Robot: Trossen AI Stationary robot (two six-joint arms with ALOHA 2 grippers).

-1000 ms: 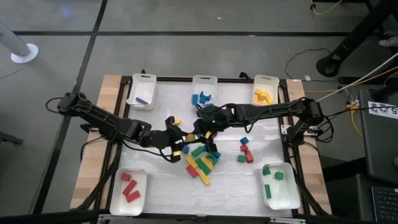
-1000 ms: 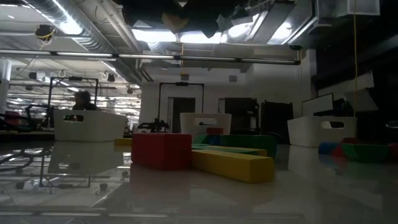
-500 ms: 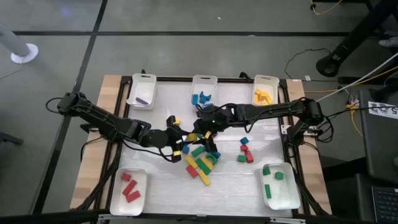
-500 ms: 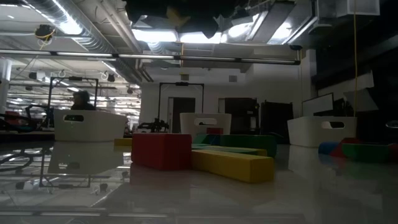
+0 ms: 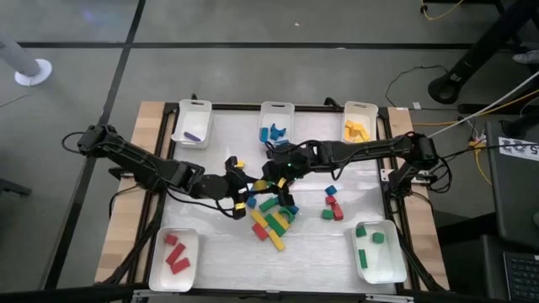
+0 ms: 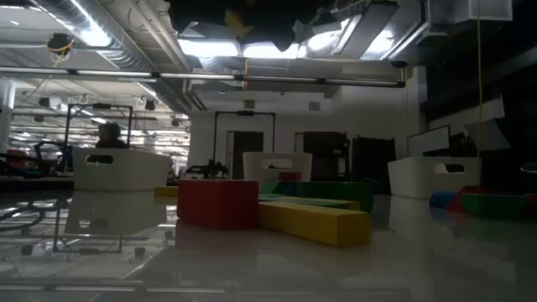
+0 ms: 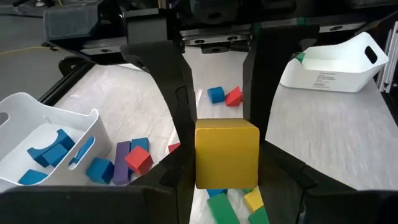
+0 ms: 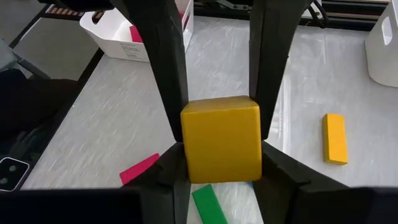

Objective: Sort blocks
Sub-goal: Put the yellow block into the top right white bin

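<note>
- Two grippers are both pinching the same yellow cube over the middle of the table, just above the loose pile, which suggests the cube is being lifted clear for carrying to a tray.
- Left gripper point(image 7: 225, 155) is clamping the yellow cube point(image 7: 226, 152) squarely between both fingers; in the high view it is hanging at the pile's left edge point(image 5: 238, 187).
- Right gripper point(image 8: 221, 146) is squeezing the same yellow cube point(image 8: 221, 138) from the other side, and is hovering over the pile's upper side point(image 5: 282, 181).
- Unsorted blocks point(image 5: 271, 220) are lying mid-table: green, yellow, red and blue pieces, with a smaller cluster point(image 5: 332, 204) to the right.
- Five white trays are sitting around the edge, each keeping one colour apart; the yellow tray point(image 5: 373, 109) at the far right is the likely destination for the cube.
- Reaching it looks easier for the right arm; the left may have to cross the table.
</note>
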